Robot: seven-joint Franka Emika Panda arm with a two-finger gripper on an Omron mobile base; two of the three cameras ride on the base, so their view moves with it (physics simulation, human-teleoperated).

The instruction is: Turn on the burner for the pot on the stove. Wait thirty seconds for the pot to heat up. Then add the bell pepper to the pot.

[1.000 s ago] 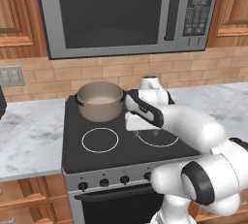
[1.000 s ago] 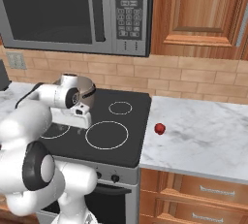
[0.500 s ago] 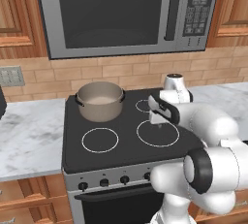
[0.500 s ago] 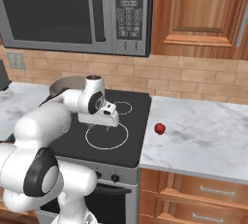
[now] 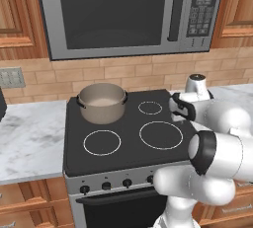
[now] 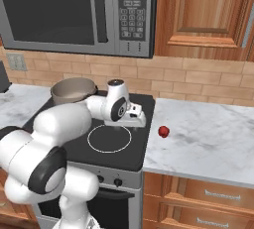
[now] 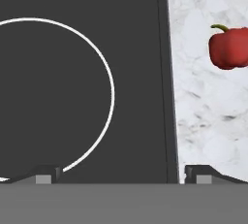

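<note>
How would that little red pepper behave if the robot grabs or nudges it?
The pepper looks roundish and lumpy, so a nudge would probably make it wobble or roll a little on the smooth counter. Its glossy skin may be slippery between the fingertips. Being small, it is likely light.

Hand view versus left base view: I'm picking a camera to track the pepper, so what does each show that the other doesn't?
Hand view alone: the bell pepper lying on the marble counter, and the open fingers. Left base view alone: the pot on the rear left burner, the microwave and the knobs. Both: the stove, its black glass and a white burner ring.
</note>
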